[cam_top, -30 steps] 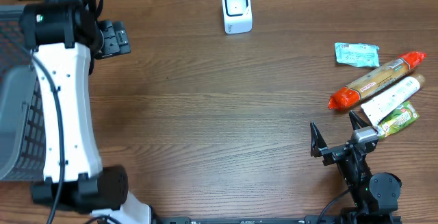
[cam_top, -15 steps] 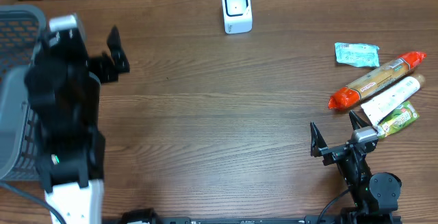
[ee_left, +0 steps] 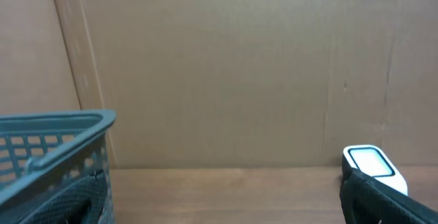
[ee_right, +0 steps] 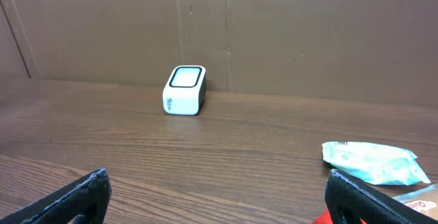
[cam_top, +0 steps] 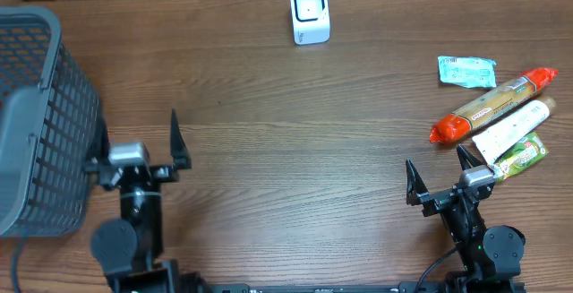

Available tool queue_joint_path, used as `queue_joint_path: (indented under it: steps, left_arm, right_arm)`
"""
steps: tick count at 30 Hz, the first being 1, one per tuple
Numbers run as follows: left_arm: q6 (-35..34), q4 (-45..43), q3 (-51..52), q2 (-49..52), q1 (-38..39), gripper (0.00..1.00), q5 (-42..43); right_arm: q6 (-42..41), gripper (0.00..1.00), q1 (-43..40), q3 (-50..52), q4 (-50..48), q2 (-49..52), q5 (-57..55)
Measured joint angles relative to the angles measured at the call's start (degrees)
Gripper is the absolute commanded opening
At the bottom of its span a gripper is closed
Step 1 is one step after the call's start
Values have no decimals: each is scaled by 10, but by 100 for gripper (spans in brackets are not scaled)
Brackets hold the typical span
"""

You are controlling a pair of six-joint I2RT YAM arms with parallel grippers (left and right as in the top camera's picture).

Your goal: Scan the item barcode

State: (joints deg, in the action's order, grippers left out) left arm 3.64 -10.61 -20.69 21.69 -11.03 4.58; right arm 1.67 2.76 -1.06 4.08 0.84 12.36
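Both jaws gape wide and empty. The white tube (cam_top: 512,128), slanted among packets (cam_top: 466,71) well right of the scanner (cam_top: 310,12), lies nearest the right gripper (cam_top: 437,175) — the left gripper (cam_top: 134,145) sits to the scanner's left.

Your left gripper (cam_top: 136,145) sits at the near left, jaws spread wide with nothing between them. Its arm is folded down beneath it, wrist pointing straight ahead. From that wrist camera you get the dark fingertips (ee_left: 383,196) peeking in at the bottom corners. Your right gripper (cam_top: 435,172) mirrors it at the near right: jaws just as wide and bare, fingertips (ee_right: 75,196) low in the corners, wrist level.
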Motion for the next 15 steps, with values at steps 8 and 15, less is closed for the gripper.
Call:
queue_joint_path:
  steps: [8, 15]
  left_arm:
    - [27, -43, 132, -99, 0, 99, 2]
    - [42, -32, 201, -184, 0, 100, 3]
  right_arm:
    - [0, 100, 0, 0, 0, 0, 0]
    - [0, 100, 0, 0, 0, 0, -2]
